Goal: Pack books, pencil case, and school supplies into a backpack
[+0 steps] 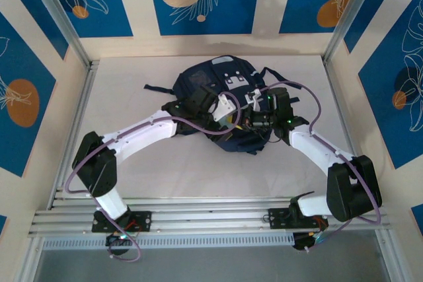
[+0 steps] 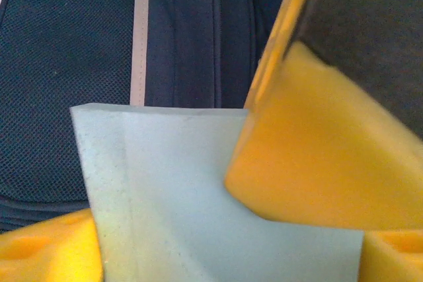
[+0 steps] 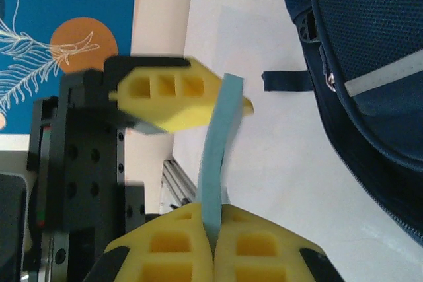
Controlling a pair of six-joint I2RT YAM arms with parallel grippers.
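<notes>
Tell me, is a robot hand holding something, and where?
The right gripper pinches the light-blue pad by its edge, between both fingers.

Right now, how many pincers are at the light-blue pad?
2. The right pincer is shut on an edge of the pad, above the backpack. The left pincer stands open, its fingers on either side of the pad. None seems hidden.

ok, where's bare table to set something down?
Bare table left of the backpack, right of it, and the near strip between left arm and right arm. Crowded at the backpack's near edge, where both meet.
</notes>
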